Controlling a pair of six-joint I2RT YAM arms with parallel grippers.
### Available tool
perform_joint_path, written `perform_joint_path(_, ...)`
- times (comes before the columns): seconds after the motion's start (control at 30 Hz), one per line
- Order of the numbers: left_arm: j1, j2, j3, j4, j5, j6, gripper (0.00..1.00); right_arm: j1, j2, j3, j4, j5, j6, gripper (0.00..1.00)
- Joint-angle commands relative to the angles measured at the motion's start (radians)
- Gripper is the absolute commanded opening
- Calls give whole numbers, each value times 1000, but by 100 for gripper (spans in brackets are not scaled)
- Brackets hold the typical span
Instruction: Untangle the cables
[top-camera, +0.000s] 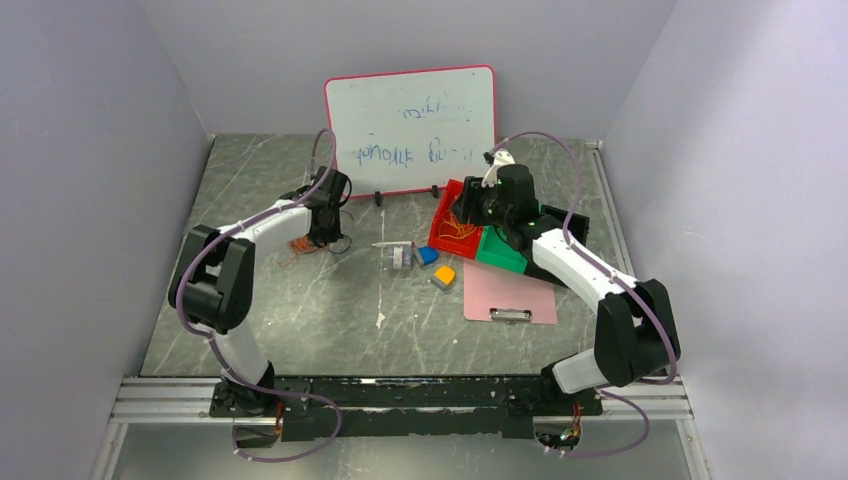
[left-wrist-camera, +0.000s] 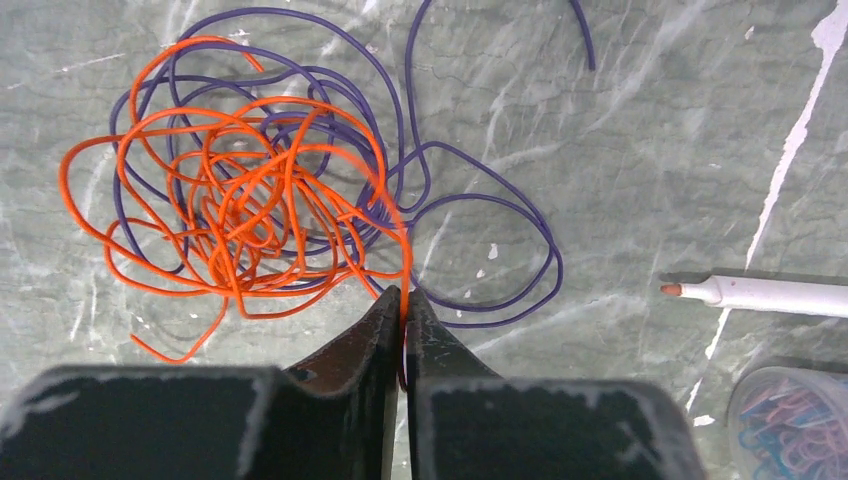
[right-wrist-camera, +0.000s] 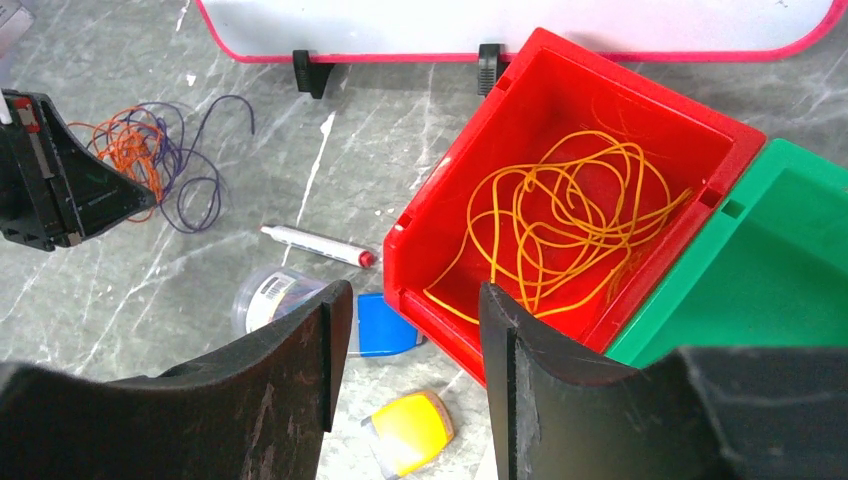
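An orange cable (left-wrist-camera: 230, 200) and a dark purple cable (left-wrist-camera: 480, 200) lie snarled together on the grey table, with the purple one trailing loose loops to the right. My left gripper (left-wrist-camera: 403, 296) is shut on one orange strand at the tangle's near edge. From above, this tangle (top-camera: 300, 247) sits just below the left gripper (top-camera: 322, 235). A yellowish cable (right-wrist-camera: 570, 220) lies coiled alone inside the red bin (right-wrist-camera: 470, 260). My right gripper (right-wrist-camera: 415, 300) hangs open over the bin's near left corner with nothing between its fingers.
A white marker (left-wrist-camera: 760, 293) and a clear jar of paper clips (left-wrist-camera: 790, 425) lie right of the tangle. A blue block (right-wrist-camera: 385, 325) and a yellow block (right-wrist-camera: 410, 432) sit beside the red bin. A green bin (right-wrist-camera: 770, 270), a pink clipboard (top-camera: 505, 290) and a whiteboard (top-camera: 410, 125) stand nearby.
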Motion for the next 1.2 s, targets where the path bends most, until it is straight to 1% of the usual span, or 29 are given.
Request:
perform_joint_path(0.0,7,-47,1,-23,-51,1,7,-3,12,20,27,-21,17,53)
perform_joint_path(0.27,5,-162,43,-35,-68,38,7,-3,-46,-18,78,24,52,53)
perform_joint_path(0.3,6,-183,54,-36,-69,72,7,-3,-54,-22,87,24,51,53)
perform_joint_path(0.5,6,-313,105,-15,-61,130,7,-3,-93,-51,155,-3,38,55)
perform_joint_path(0.67,7,-397,173,-21,-22,140,7,-3,-129,-92,275,-78,25,59)
perform_joint_path(0.73,6,-425,206,-21,-4,145,7,-1,-129,-97,327,-128,21,63)
perform_joint_path(0.83,5,-443,260,-48,8,156,7,15,-105,-82,400,-190,27,65)
perform_joint_path(0.93,5,-441,313,-98,21,172,7,53,-55,-37,437,-214,21,66)
perform_joint_path(1.0,6,-444,333,-121,60,191,7,84,-19,3,459,-228,17,67)
perform_joint_path(1.17,5,-484,316,-100,256,264,7,171,76,100,548,-271,44,67)
